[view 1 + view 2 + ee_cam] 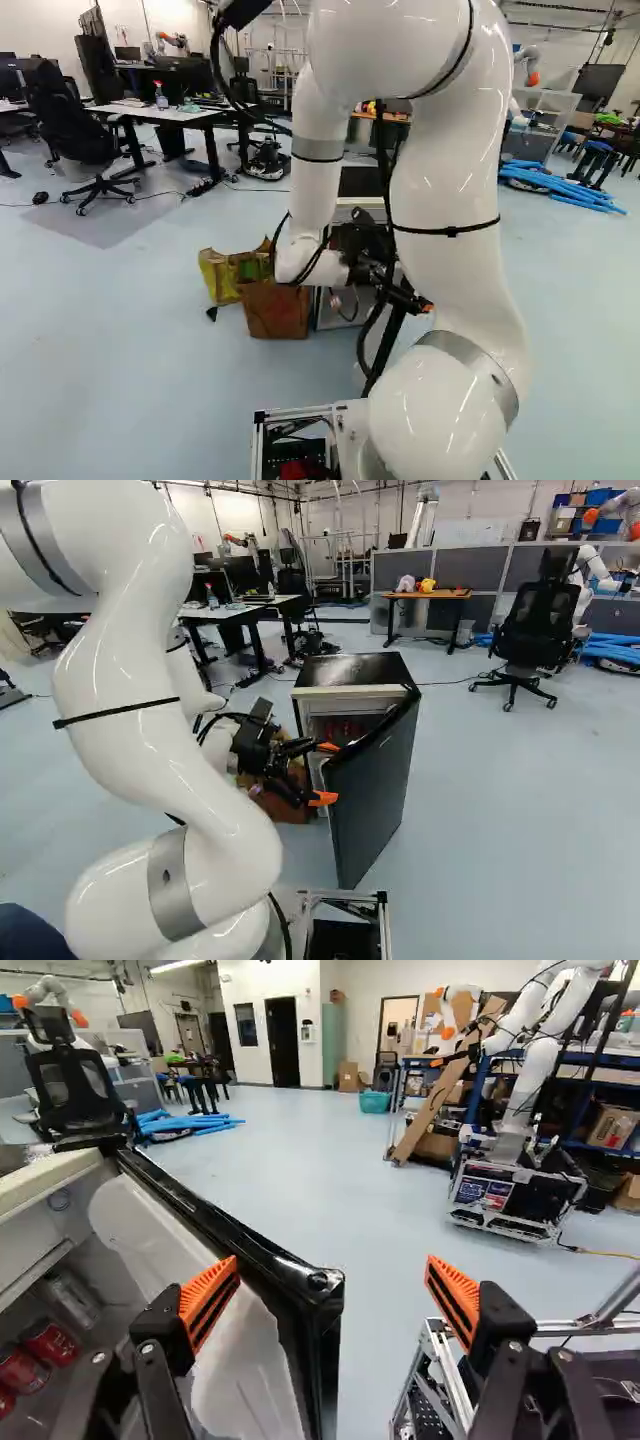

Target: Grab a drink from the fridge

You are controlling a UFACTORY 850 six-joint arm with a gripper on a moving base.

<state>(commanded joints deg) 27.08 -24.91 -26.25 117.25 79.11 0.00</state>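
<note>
My gripper stands open by the free edge of the fridge door, seen in the right base view. The small black-topped fridge has its dark door swung partly open. In the wrist view the gripper has the top corner of the door between its wide-spread fingers, with neither shown gripping it; one finger overlaps the door's white inner side. Red cans lie inside the fridge beyond that finger, beside a silver can. My arm hides most of the fridge in the left base view.
A brown bag and a yellow-green bag stand beside the fridge. Office chairs and desks are farther back. Another robot stands across the room. The base's metal frame shows near one finger.
</note>
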